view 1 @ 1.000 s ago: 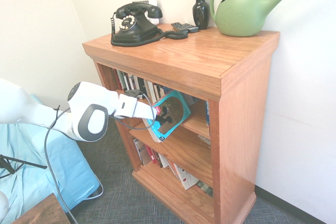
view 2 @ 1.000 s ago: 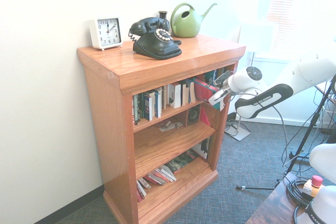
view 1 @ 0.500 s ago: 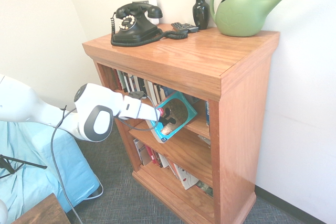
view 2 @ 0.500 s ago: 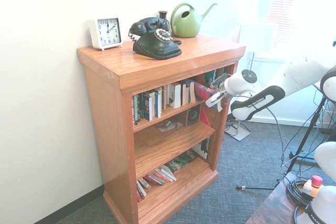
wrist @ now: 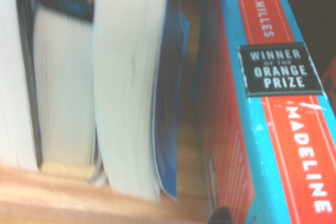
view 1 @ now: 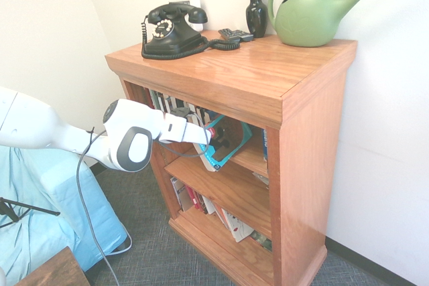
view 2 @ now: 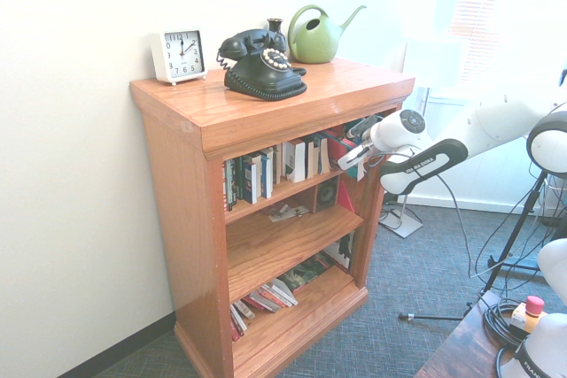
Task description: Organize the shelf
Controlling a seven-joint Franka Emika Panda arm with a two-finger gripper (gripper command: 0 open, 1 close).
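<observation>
I am holding the teal-and-orange book (view 1: pixel 223 144) with the gripper (view 1: pixel 209 137) clamped tight on its near edge, the cover tilted at the mouth of the top tier of the shelf (view 1: pixel 305 138). I am judging this book to be a light, stiff paperback with a smooth, rather slippery cover; a pinch across the cover near the spine is suiting it best, since its pages could fan and slide from a grip elsewhere. In the wrist view its spine (wrist: pixel 273 93) is showing orange lettering panels on teal and a dark prize label, with a gap of bare wood between it and the standing books (wrist: pixel 126 93), whose cream page edges are facing me. The shelf is standing against the wall, its glossy orange-brown oak showing strong grain and a thick overhanging top board. Farther back on that board are sitting a black rotary telephone (view 1: pixel 171 30), a dark vase (view 1: pixel 256 13) and a green plastic watering can (view 1: pixel 312 15).
</observation>
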